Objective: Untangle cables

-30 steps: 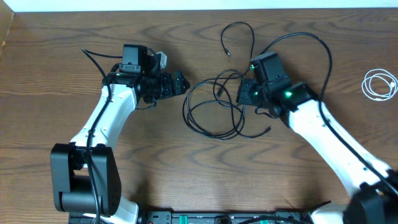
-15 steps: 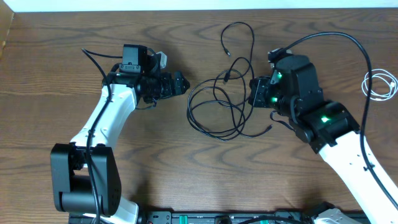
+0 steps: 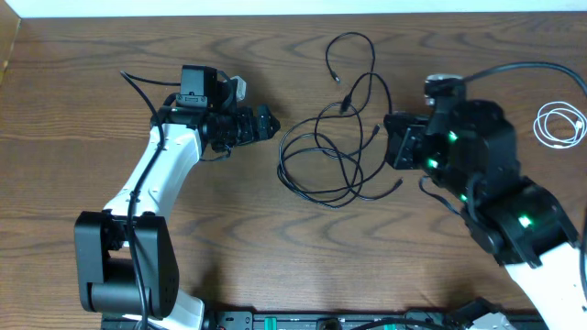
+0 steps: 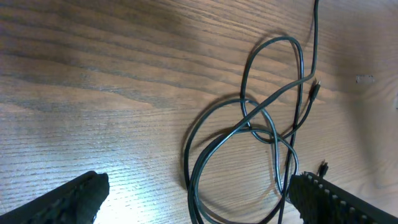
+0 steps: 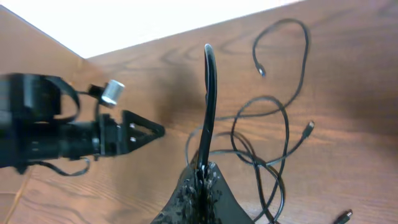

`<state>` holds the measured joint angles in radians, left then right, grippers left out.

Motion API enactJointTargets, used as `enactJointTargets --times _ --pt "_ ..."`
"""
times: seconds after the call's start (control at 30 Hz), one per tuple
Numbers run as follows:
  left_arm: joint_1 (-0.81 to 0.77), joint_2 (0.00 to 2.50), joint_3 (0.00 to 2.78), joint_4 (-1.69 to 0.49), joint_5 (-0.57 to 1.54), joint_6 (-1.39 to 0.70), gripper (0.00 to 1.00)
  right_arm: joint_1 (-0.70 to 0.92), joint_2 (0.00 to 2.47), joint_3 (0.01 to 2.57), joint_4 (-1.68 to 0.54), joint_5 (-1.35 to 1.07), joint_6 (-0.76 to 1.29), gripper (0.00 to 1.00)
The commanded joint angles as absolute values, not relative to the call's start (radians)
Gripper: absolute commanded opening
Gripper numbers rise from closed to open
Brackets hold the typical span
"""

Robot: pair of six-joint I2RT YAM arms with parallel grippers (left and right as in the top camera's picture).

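The right claw [image 5: 202, 176] is pinched shut on one black cord [image 5: 208, 99]. The left claw [image 3: 265, 123] gapes empty beside the tangle [image 3: 321, 165] on the table [image 3: 275, 257]. The cords look light, limp and springy, so grip near a plug and pull gently. The white cord [image 3: 559, 124] lies well apart.

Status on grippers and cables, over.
Left gripper open, beside the tangle. Right gripper shut on a black cord. White cord coiled apart, far right. No obstruction seen.

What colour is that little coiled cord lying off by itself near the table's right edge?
White; the coiled cord shows best in the overhead view.
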<state>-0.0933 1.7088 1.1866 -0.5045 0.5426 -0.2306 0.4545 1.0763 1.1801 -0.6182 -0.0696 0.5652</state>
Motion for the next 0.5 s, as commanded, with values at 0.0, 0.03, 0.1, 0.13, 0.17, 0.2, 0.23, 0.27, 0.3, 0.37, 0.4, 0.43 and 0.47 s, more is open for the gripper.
enactJointTargets --times 0.0,0.03,0.1,0.13,0.17,0.2,0.23,0.27,0.3,0.37,0.4,0.43,0.47 --pt "-0.091 1.695 1.184 -0.506 0.526 -0.214 0.98 0.448 1.026 1.178 -0.625 -0.024 0.543 0.01" --pt "-0.091 1.695 1.184 -0.506 0.526 -0.214 0.98 0.448 1.013 1.178 -0.629 -0.008 0.543 0.01" --pt "-0.091 1.695 1.184 -0.506 0.526 -0.214 0.98 0.448 0.987 1.178 -0.644 0.029 0.544 0.01" --pt "-0.091 1.695 1.184 -0.506 0.526 -0.214 0.98 0.448 0.977 1.178 -0.652 0.049 0.544 0.01" --pt "-0.091 1.695 1.184 -0.506 0.526 -0.214 0.98 0.448 0.969 1.178 -0.662 0.071 0.544 0.01" --pt "-0.091 1.695 1.184 -0.506 0.526 -0.214 0.98 0.448 0.963 1.178 -0.673 0.094 0.544 0.01" --pt "-0.091 1.695 1.184 -0.506 0.526 -0.214 0.98 0.448 0.956 1.178 -0.687 0.119 0.544 0.01" --pt "-0.091 1.695 1.184 -0.506 0.526 -0.214 0.98 0.448 0.952 1.178 -0.701 0.142 0.543 0.01" --pt "-0.091 1.695 1.184 -0.506 0.526 -0.214 0.98 0.448 0.95 1.178 -0.717 0.17 0.544 0.01" --pt "-0.091 1.695 1.184 -0.506 0.526 -0.214 0.98 0.448 0.95 1.178 -0.751 0.224 0.544 0.01" --pt "-0.091 1.695 1.184 -0.506 0.526 -0.214 0.98 0.448 0.951 1.178 -0.769 0.25 0.544 0.01" --pt "-0.091 1.695 1.184 -0.506 0.526 -0.214 0.98 0.448 0.956 1.178 -0.783 0.267 0.545 0.01" --pt "-0.091 1.695 1.184 -0.506 0.526 -0.214 0.98 0.448 0.961 1.178 -0.795 0.282 0.545 0.01"
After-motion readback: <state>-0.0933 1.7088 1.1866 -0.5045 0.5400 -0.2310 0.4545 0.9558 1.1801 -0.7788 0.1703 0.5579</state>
